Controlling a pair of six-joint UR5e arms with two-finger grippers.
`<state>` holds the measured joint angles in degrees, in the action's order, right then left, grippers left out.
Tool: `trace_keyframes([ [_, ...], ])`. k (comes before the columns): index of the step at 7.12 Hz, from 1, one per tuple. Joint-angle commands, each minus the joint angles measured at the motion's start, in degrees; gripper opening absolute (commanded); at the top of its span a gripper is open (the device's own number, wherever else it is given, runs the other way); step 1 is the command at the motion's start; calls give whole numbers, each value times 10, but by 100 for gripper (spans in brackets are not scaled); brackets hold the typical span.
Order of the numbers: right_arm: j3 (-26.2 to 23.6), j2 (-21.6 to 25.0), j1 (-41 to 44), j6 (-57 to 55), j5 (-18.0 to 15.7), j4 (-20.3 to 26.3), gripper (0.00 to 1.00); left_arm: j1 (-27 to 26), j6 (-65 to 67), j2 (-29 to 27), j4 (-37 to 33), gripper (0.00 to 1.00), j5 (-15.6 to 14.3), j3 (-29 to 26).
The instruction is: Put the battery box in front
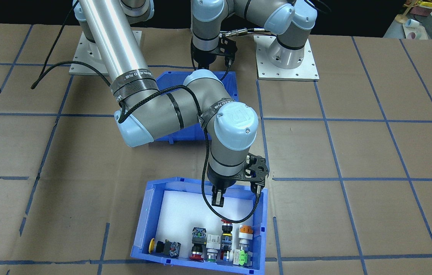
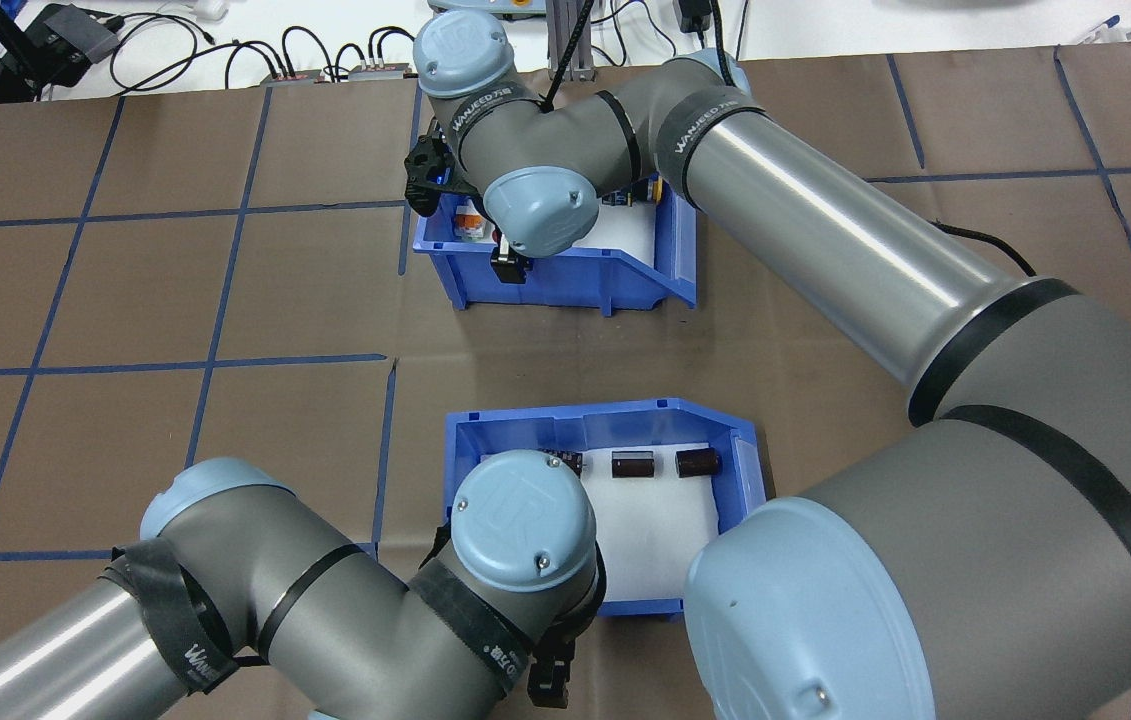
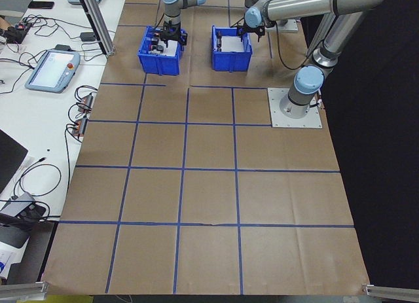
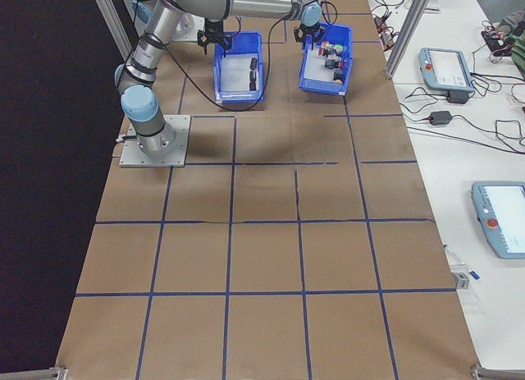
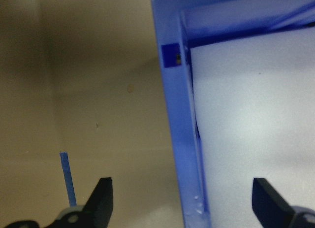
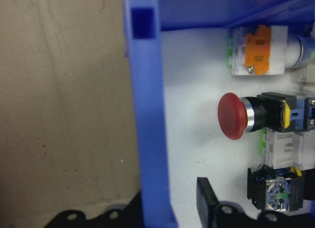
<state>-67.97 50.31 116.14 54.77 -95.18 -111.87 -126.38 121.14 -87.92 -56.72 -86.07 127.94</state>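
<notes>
Battery box [image 2: 665, 520], your target: blue bin sat near the robot-side edge of the table [image 2: 125, 300], its long axis running across the table, left to right. The sloped cut-away side faced the right arm's half. Three dark cylinders [image 2: 633, 465] lay in a row on the white foam along the wall facing away from the robot.

Left gripper [image 5: 182, 201] was at the box's robot-side wall, near the left corner. In the left wrist view you'd have seen the jaws released, spread wide, one finger over the bare table outside and the other over the foam inside, the blue wall between them and touching neither.

Switch bin [image 1: 151, 214], the matching one, stood farther out, apart from the battery box, toward the operators' edge. Right gripper [image 6: 170, 208] straddled that bin's wall. Jaws looked close about it, one finger each side; contact couldn't be made out. A red mushroom button [image 6: 235, 116] lay just inside.
</notes>
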Motion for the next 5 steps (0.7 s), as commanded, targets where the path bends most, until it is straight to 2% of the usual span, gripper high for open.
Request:
trace_keyframes([
  [1,1,21,-3,0,-1,8,6,-1,11,-8,28,40,4,6],
  [2,-7,42,-13,4,-2,38,6,-1,33,-6,28,14,4,6],
  [3,-8,64,-29,16,-8,70,6,-2,33,2,28,0,5,6],
  [5,-23,94,-71,88,-11,93,5,0,23,18,28,0,3,1],
])
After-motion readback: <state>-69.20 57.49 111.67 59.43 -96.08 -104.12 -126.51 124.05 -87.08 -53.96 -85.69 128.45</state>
